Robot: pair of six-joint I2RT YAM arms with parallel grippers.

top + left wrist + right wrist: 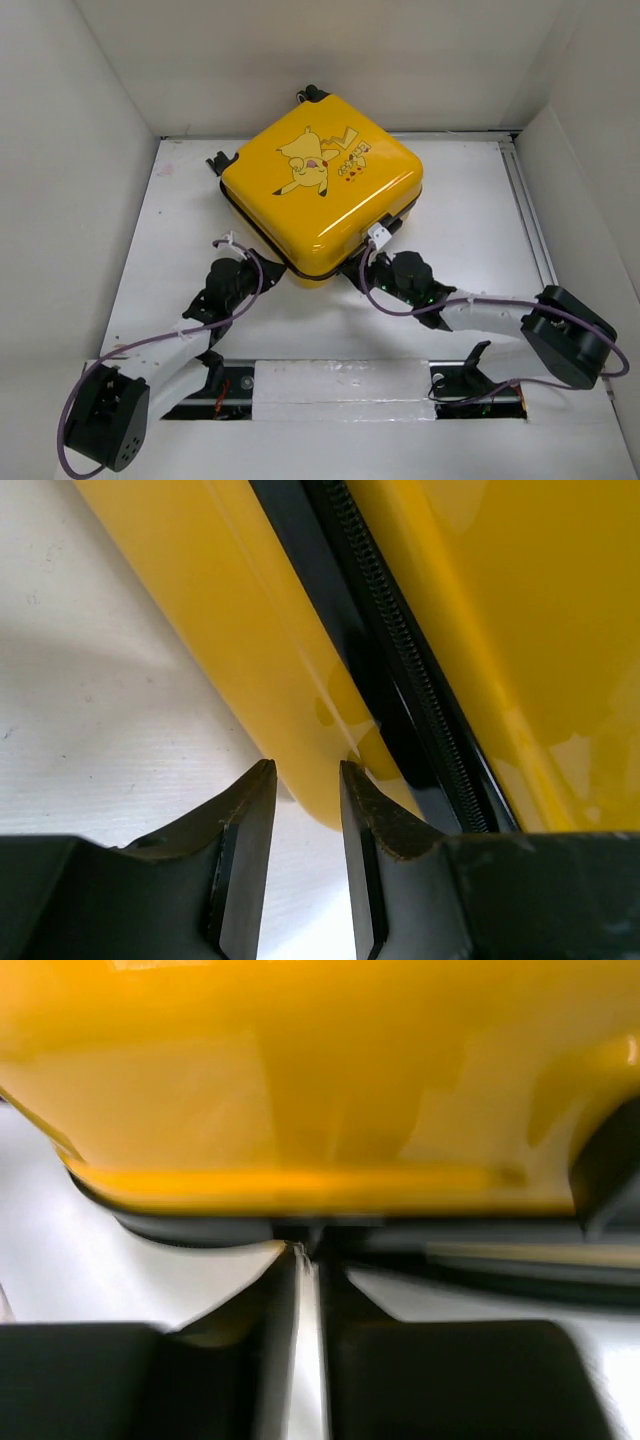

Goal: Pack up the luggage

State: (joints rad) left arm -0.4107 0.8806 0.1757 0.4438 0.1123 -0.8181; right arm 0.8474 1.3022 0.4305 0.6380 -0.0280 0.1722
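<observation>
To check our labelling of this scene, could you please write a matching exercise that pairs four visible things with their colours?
Things:
1. luggage
2. zipper trim
3. cable along the left arm
4. table

Colours:
A. white
B. purple
C. bright yellow
D. black

Pairs: 1-C, 2-D, 3-B, 4-A

The suitcase is finished in bright yellow, printed with a Pikachu cartoon and trimmed in black.
</observation>
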